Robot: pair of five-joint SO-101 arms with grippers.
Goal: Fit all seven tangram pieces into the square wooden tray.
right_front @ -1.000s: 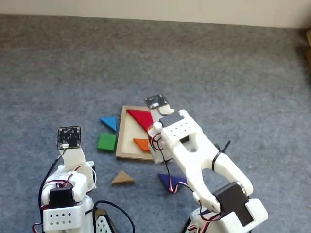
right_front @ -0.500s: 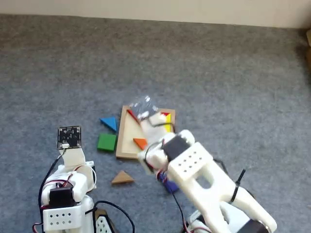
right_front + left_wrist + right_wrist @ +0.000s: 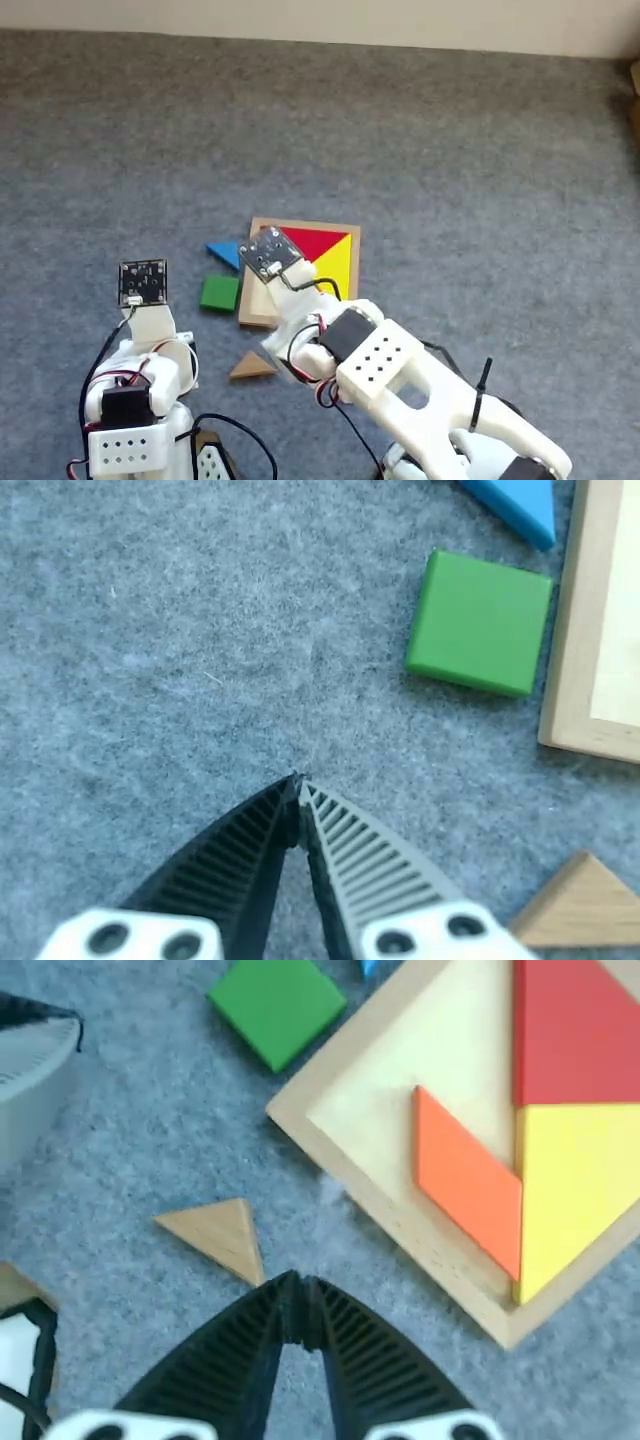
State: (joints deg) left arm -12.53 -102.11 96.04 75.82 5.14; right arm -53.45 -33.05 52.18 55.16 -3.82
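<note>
The square wooden tray [image 3: 256,312] holds a red triangle [image 3: 312,242], a yellow triangle [image 3: 338,262] and an orange parallelogram [image 3: 468,1180]. On the carpet left of the tray lie a blue triangle [image 3: 225,253] and a green square [image 3: 219,292]. A tan triangle [image 3: 250,366] lies in front of the tray. My right gripper [image 3: 295,1285] is shut and empty, with its tips just beside the tan triangle [image 3: 215,1235] and short of the tray's near rim [image 3: 400,1235]. My left gripper [image 3: 298,785] is also shut and empty over bare carpet, short of the green square [image 3: 480,620].
Grey carpet spreads on all sides. The right arm's body [image 3: 400,380] stretches across the ground in front of the tray and hides what lies under it. The left arm's base [image 3: 130,410] stands at the near left.
The right arm has swung left and back off the tray toward the tan triangle. This uncovered the red and yellow triangles. The arm now covers the dark blue triangle. The left arm has kept still.
</note>
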